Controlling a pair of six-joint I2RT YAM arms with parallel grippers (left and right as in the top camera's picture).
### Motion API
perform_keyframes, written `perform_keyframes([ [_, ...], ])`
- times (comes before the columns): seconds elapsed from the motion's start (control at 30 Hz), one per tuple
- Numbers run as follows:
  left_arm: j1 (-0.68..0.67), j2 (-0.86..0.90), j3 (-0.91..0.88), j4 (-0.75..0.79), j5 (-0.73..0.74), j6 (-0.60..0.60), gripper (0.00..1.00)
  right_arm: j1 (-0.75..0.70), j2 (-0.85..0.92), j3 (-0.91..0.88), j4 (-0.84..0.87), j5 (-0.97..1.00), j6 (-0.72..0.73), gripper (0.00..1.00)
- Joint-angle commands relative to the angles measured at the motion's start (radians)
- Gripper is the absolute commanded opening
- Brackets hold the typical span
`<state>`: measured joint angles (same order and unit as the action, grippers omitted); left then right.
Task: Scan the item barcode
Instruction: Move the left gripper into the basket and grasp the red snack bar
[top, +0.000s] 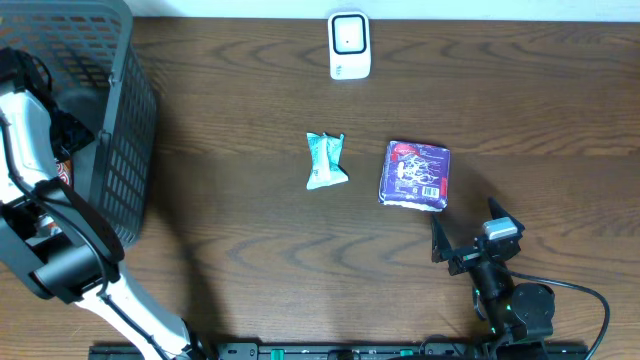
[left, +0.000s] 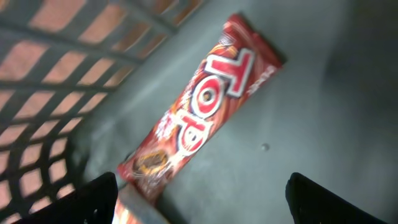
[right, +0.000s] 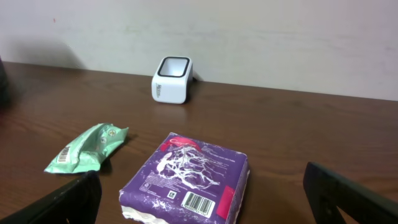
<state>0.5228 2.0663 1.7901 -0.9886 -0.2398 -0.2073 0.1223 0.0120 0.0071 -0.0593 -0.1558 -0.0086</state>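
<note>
A red snack bar in a "Top" wrapper (left: 199, 106) lies on the grey floor of the basket (top: 135, 120). My left gripper (left: 205, 208) hangs over it, open, with the bar's lower end close to the left finger (left: 93, 199). The white barcode scanner (top: 349, 45) stands at the table's far edge. A purple pack (top: 415, 174), barcode (right: 198, 202) facing up, lies just ahead of my open right gripper (top: 466, 228). A green packet (top: 325, 160) lies left of the pack.
The basket's mesh walls (left: 56, 81) close in on the left of the bar. In the right wrist view the scanner (right: 172, 79) stands before a pale wall, with the green packet (right: 87, 149) and purple pack (right: 186, 177) nearer.
</note>
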Motion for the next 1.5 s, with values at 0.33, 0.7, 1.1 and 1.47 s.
perform_keyframes([
  [0.33,0.075,0.090,-0.004,0.089,0.180,0.178,0.86,0.003,-0.006,-0.002,-0.005,0.008,0.008,0.99],
  [0.7,0.079,0.185,-0.006,0.082,0.256,0.227,0.85,0.003,-0.006,-0.002,-0.004,0.008,0.008,0.99],
  [1.1,0.075,0.215,-0.006,0.047,0.363,0.256,0.11,0.003,-0.006,-0.002,-0.004,0.008,0.008,0.99],
  [1.47,0.063,0.095,0.005,0.018,0.468,0.236,0.07,0.003,-0.006,-0.002,-0.004,0.008,0.008,0.99],
])
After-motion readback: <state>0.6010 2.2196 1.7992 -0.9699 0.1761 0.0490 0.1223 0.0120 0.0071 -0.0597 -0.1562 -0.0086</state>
